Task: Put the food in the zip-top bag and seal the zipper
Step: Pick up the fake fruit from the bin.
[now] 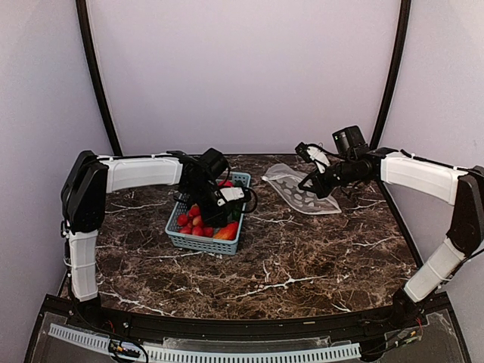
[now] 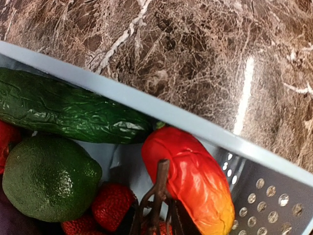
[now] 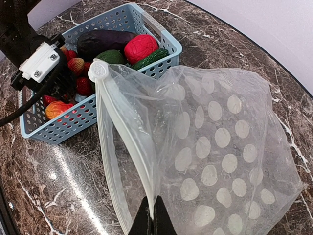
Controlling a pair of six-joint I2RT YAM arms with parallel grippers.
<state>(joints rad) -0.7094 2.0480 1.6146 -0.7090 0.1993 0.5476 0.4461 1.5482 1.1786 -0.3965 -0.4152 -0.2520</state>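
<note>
The food lies in a light-blue basket (image 1: 204, 246): cucumber (image 2: 68, 110), round green fruit (image 2: 49, 178), red-orange pepper (image 2: 195, 181), eggplant (image 3: 105, 39), a red piece (image 3: 141, 47) and the strawberry bunch (image 1: 193, 221). My left gripper (image 1: 219, 200) is down in the basket, its dark fingers close on both sides of the bunch's brown stem (image 2: 159, 191). The clear dotted zip-top bag (image 3: 220, 147) lies at the back right. My right gripper (image 3: 155, 215) is shut on the upper mouth edge and holds the mouth open. The zipper strip (image 3: 124, 127) ends at its slider (image 3: 98, 71).
The basket stands left of centre, its right corner (image 3: 161, 44) next to the bag's slider end. The dark marble table (image 1: 302, 265) stretches toward the arms' bases. Curved black poles and pale walls close in the back and sides.
</note>
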